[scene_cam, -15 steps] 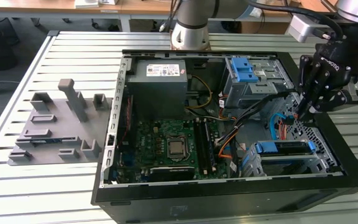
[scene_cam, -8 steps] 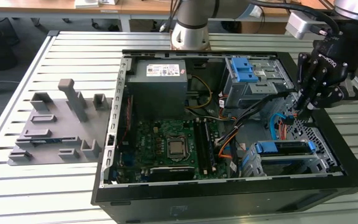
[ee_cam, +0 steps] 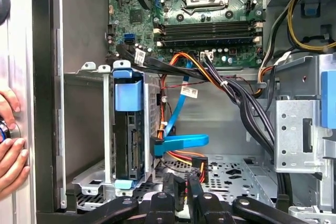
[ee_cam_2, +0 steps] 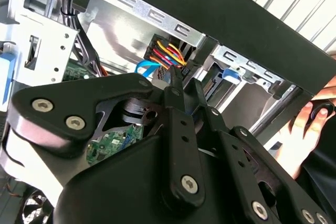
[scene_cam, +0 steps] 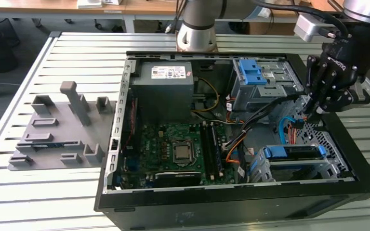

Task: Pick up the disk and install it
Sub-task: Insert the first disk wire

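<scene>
The disk (scene_cam: 292, 153) sits in the metal drive cage (scene_cam: 329, 168) at the near corner of the open computer case, towards the exterior view's right. Its blue end handle (ee_cam: 128, 96) faces into the case, and its dark edge (ee_cam: 129, 145) stands inside the cage frame. My gripper (scene_cam: 311, 114) hangs over the case floor beside the cage, apart from the disk. Its black fingers (ee_cam: 174, 184) stand close together, slightly open, with nothing between them. In the second wrist view the gripper (ee_cam_2: 186, 85) points at a bundle of coloured wires.
A blue flat cable plug (ee_cam: 181, 142) and orange and black cables (ee_cam: 231, 90) lie between gripper and cage. The motherboard (scene_cam: 178, 149), grey power supply (scene_cam: 165, 84) and blue latch bracket (scene_cam: 252, 72) fill the case. A person's hand (ee_cam: 8, 145) rests outside the case wall. A grey fixture (scene_cam: 56, 134) sits on the table.
</scene>
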Robot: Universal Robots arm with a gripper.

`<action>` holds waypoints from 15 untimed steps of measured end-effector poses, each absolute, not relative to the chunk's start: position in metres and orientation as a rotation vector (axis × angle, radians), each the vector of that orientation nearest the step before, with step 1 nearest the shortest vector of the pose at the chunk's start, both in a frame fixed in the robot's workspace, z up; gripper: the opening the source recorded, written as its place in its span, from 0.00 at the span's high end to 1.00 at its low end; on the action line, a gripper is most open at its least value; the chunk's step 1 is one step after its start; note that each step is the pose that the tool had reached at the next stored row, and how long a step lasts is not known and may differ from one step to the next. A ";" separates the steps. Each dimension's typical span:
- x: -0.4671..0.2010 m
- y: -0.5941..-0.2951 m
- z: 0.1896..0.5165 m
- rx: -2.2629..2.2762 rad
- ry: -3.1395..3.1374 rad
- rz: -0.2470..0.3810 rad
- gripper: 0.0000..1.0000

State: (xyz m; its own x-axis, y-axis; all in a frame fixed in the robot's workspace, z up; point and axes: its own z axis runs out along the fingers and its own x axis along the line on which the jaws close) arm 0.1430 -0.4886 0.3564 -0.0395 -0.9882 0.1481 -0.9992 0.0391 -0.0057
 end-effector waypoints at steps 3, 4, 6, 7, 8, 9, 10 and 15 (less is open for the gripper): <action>0.143 -0.489 0.355 2.102 -2.187 0.164 0.75; 0.143 -0.489 0.355 2.102 -2.187 0.164 0.75; 0.143 -0.489 0.355 2.102 -2.187 0.164 0.77; 0.143 -0.489 0.355 2.102 -2.187 0.164 0.77; 0.143 -0.489 0.355 2.102 -2.187 0.164 0.77; 0.143 -0.489 0.355 2.102 -2.187 0.164 0.84; 0.143 -0.489 0.354 2.102 -2.187 0.164 0.84; 0.141 -0.489 0.354 2.106 -2.192 0.174 0.84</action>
State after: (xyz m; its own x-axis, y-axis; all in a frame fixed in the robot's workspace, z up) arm 0.1413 -0.4891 0.3544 -0.0409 -0.9880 0.1486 -0.9991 0.0390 -0.0153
